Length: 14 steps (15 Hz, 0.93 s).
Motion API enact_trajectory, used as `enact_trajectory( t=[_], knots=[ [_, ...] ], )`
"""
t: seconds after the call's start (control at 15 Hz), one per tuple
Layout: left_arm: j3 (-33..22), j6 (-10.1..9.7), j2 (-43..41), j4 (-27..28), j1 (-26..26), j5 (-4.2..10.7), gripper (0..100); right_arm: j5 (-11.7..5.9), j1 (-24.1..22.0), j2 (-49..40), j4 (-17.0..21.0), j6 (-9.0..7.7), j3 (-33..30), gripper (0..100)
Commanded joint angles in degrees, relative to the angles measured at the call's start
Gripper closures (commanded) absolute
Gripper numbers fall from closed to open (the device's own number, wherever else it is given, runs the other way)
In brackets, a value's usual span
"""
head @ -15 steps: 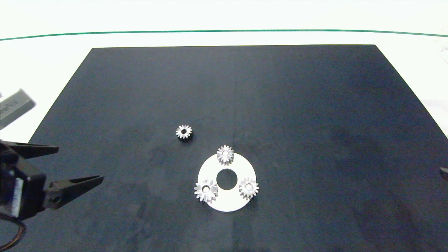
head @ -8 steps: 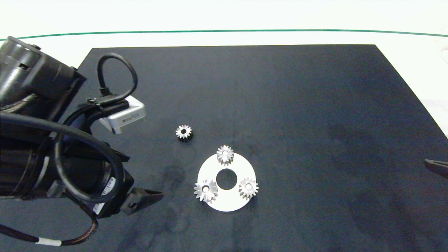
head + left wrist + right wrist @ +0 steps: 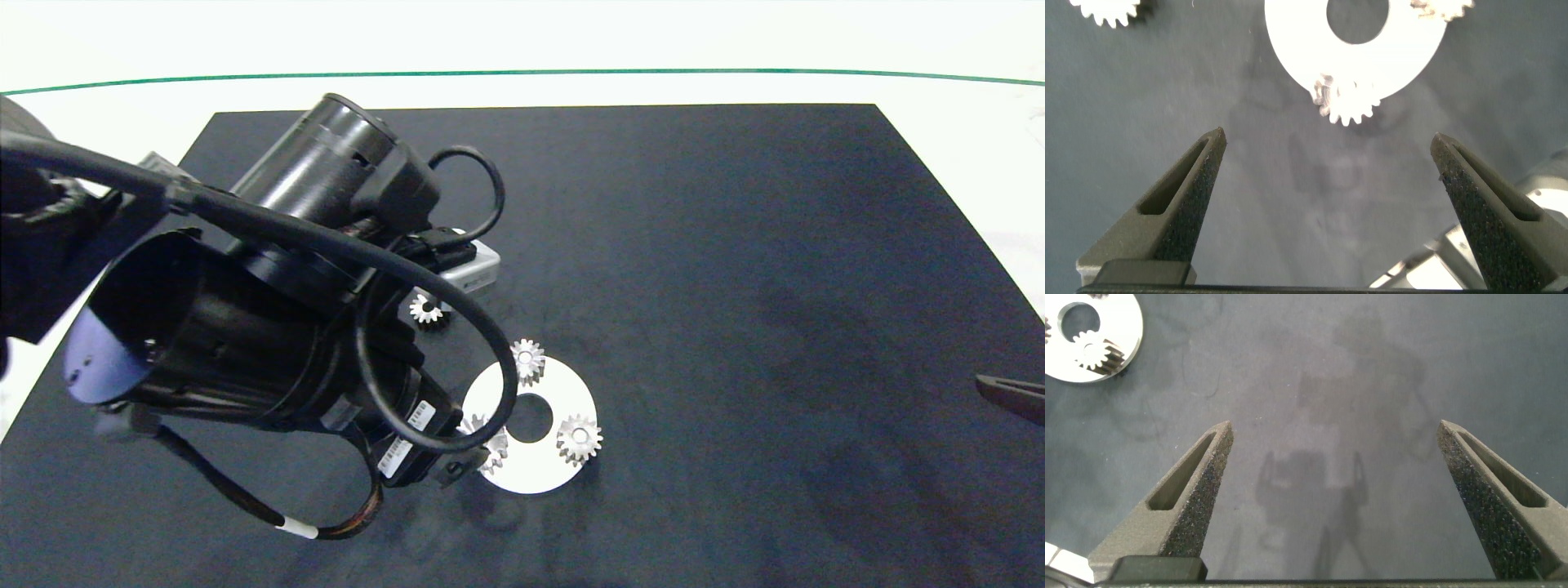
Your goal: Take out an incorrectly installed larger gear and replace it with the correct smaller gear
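The larger gear (image 3: 493, 445), a wide silver metal wheel with long flared pointed teeth and a round centre bore, sits flat on the near-left edge of a white ring-shaped plate (image 3: 539, 472) with a round middle hole, partly hidden in the head view by the left arm. The smaller gear (image 3: 426, 309), a small silver metal toothed wheel with short teeth and a dark round bore, lies flat and alone on the black mat (image 3: 694, 245), apart from the plate on its far-left side.
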Motion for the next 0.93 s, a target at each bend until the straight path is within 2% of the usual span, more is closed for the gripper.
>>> enact_trajectory(
  t=[0.07, 0.13, 0.2, 0.27, 0.73, 0.93],
  knots=[
    [-0.6, 0.11, 3.8, 0.1, -1.5, 1.10, 0, 0.19, 0.2, -0.1, 0.1, -0.08, 0.1, 0],
    [-0.7, 0.11, 4.8, 0.0, -1.5, 1.89, 0, 0.46, 0.2, -0.2, 0.1, -0.08, 0.1, 0],
    [-0.7, -0.24, 6.0, 0.0, -1.5, 3.56, 0, 0.72, 0.2, -0.2, 0.1, -0.08, 0.1, 0],
    [-0.5, -0.42, 7.0, 0.0, -1.5, 4.53, 0, 0.72, 0.2, -0.2, 0.1, -0.08, 0.1, 0],
    [1.1, -1.30, 8.9, -1.9, -2.0, 4.62, 0, 1.60, 0.1, -0.2, 0.1, 0.01, 0.1, 0],
    [1.5, -3.14, 9.1, -2.2, -3.8, 4.53, 0, 1.69, 0.1, -0.4, 0.1, 0.01, 0.1, 0]
  ],
)
